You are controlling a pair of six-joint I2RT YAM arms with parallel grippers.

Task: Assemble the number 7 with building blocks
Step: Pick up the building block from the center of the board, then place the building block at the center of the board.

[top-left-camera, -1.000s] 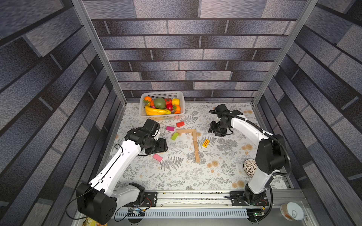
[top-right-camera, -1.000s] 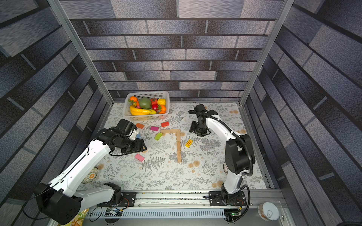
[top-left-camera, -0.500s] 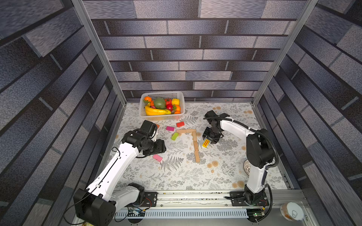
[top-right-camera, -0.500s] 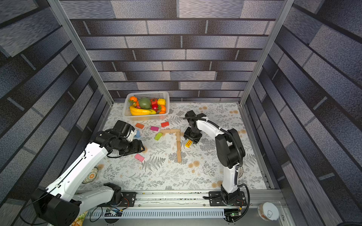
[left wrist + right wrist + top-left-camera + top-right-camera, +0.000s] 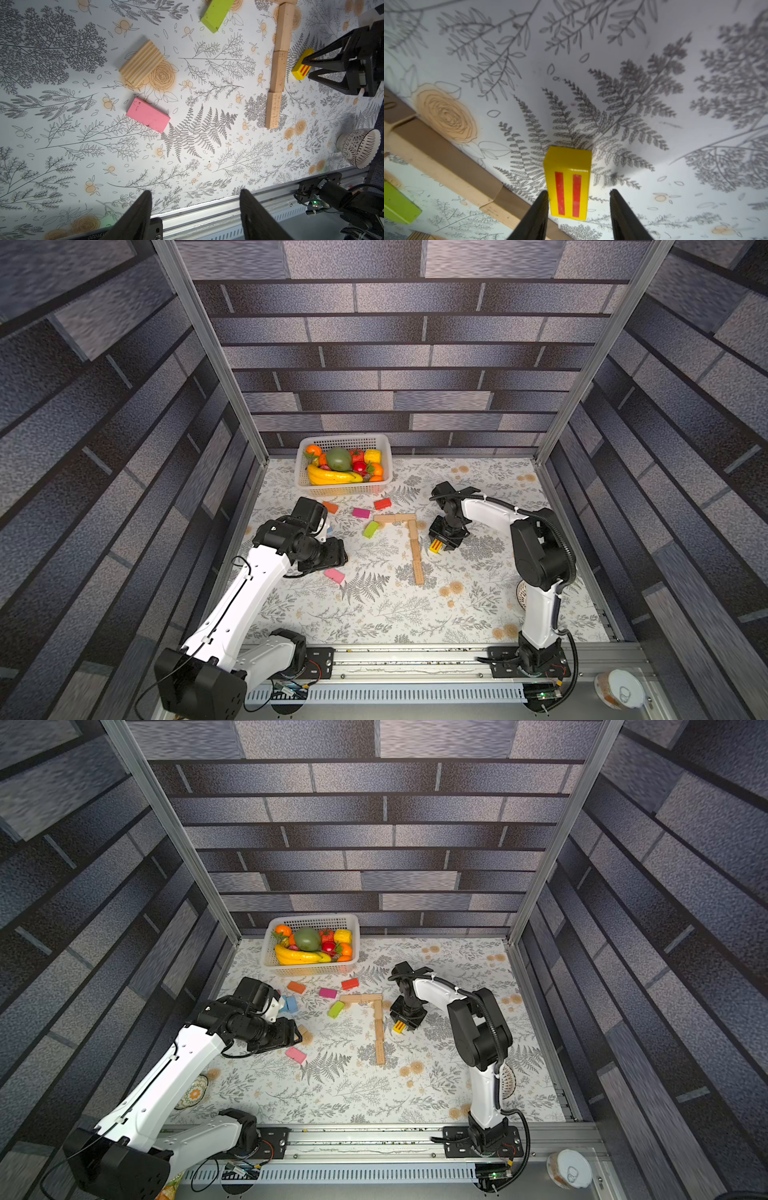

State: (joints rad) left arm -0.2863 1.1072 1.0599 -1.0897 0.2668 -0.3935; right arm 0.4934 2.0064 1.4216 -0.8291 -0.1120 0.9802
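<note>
While beside the number 7 point(image 5: 415, 556), yellow block point(image 5: 568, 166) inside right tool point(image 5: 578, 191)

White shells, black joints on both: left arm point(image 5: 249, 593) lower left of frame, right arm point(image 5: 538, 614) at right. Thin black cable along left; ribbed black hose along right. Black wedge fingers point(image 5: 137, 216). Black bases on silver rail point(image 5: 415, 659).

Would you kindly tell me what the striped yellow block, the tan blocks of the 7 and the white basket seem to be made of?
Striped yellow block: likely painted wood; glossy yellow coat, red stripes, no grain visible, so plastic is possible.
Tan blocks: bare wood, matte, with speckled grain.
White basket: apparently plastic, given its moulded mesh walls.
</note>
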